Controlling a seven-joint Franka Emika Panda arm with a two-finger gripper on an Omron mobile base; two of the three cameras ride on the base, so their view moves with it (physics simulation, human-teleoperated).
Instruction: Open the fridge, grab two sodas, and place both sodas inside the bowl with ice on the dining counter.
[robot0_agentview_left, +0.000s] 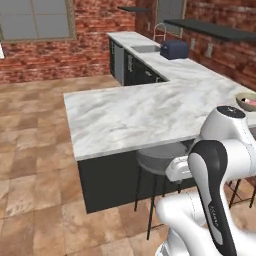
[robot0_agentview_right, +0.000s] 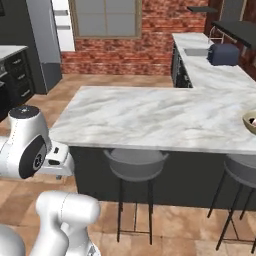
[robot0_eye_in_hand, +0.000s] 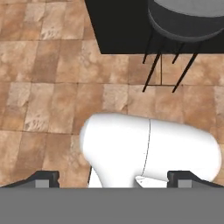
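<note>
1. The bowl sits on the bench near its right end, cut off by the frame edge in both base views; it is olive-tan, round and shallow
2. Something pink shows inside the bowl, likely a soda; whether one or two lie there I cannot tell, it is too small and cropped
3. The fridge stands well left of the bench, past the open tile floor; it is tall, matte grey, with pale shelves showing at its right side, so a door seems open
4. The tool is released, its two dark tips set wide apart with nothing between them; it points down at the floor, just in front of the stool that stands under the bench edge
5. Handling, as a judgement: a soda bottle would be light, stiff and smooth, so rather slippery; best taken across the body at mid-height, below the dark neck, with the jaws square to it
6. The bowl looks light and could slide on the marble if knocked, so a bottle should be lowered in gently rather than dropped from above
</note>
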